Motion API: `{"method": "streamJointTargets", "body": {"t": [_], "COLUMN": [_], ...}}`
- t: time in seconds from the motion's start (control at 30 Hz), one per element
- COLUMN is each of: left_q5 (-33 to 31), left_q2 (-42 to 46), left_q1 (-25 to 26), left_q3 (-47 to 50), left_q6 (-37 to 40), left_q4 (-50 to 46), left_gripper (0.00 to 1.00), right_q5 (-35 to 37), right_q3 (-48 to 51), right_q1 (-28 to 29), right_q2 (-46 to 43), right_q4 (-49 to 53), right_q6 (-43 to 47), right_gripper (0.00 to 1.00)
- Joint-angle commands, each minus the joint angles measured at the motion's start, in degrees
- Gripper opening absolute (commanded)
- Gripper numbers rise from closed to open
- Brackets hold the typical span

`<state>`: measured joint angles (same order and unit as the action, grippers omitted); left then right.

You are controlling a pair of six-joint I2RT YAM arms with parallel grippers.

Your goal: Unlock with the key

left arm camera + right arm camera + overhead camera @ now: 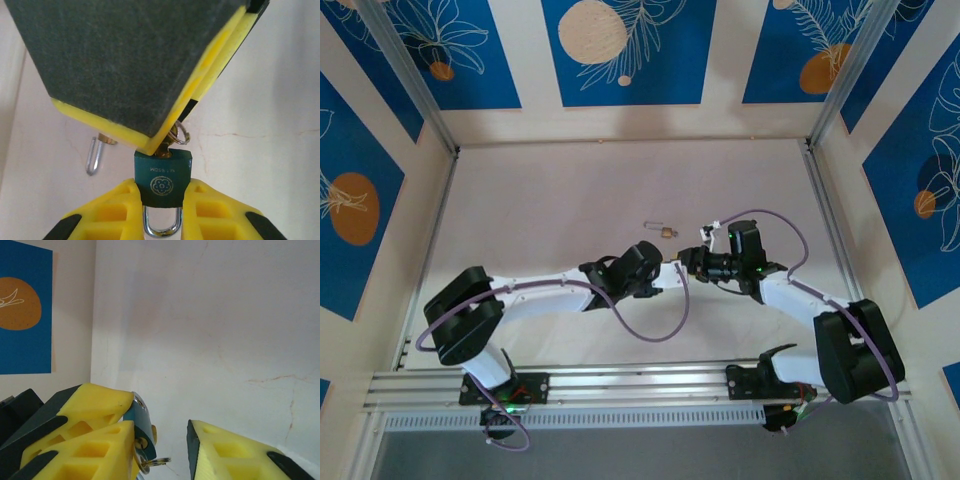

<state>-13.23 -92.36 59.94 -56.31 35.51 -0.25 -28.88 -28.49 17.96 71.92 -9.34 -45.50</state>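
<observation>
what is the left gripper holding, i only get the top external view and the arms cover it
observer: a teal metal padlock with a steel shackle, clamped in the left gripper, shackle end towards the wrist camera.
operator: is the key in it
observer: yes, a small brass key on a wire ring sits in the keyhole at the far end of the lock body.
operator: so is the right gripper on the key
observer: not gripping it. In the right wrist view the right gripper has its jaws apart, with the key lying against one finger only.
</observation>
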Motion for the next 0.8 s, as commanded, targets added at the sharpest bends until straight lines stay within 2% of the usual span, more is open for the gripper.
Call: {"method": "streamJointTargets", "body": {"t": [0.0,0.2,0.63,0.77], "left_q5": [6.9,12.8,14.5,15.1], "left_q2": [0.7,-0.6,-2.2,-2.0], "left_q1": [-1.1,-3.0,-3.3,-3.4], "left_q3": [-3.7,-7.6,-9.4,-9.8], "left_q6": [-3.8,-5.7,-6.1,-6.5], "left_q4": [-4.6,-12.4,-15.8,-15.7], "left_gripper": [0.17,0.17,0.17,0.17], "right_q5": [-0.1,-1.8,-3.9,-5.0], "right_q3": [0.1,1.2,3.4,2.7], "right_q1": [-0.7,-1.6,-2.1,-1.8], "right_q2": [-1.9,-3.4,-7.9,-6.5], "right_q4": [3.2,3.0,-1.0,0.0], "right_q6": [3.0,5.1,4.6,5.6], "right_gripper": [0.38,0.41,0.39,0.39]}}
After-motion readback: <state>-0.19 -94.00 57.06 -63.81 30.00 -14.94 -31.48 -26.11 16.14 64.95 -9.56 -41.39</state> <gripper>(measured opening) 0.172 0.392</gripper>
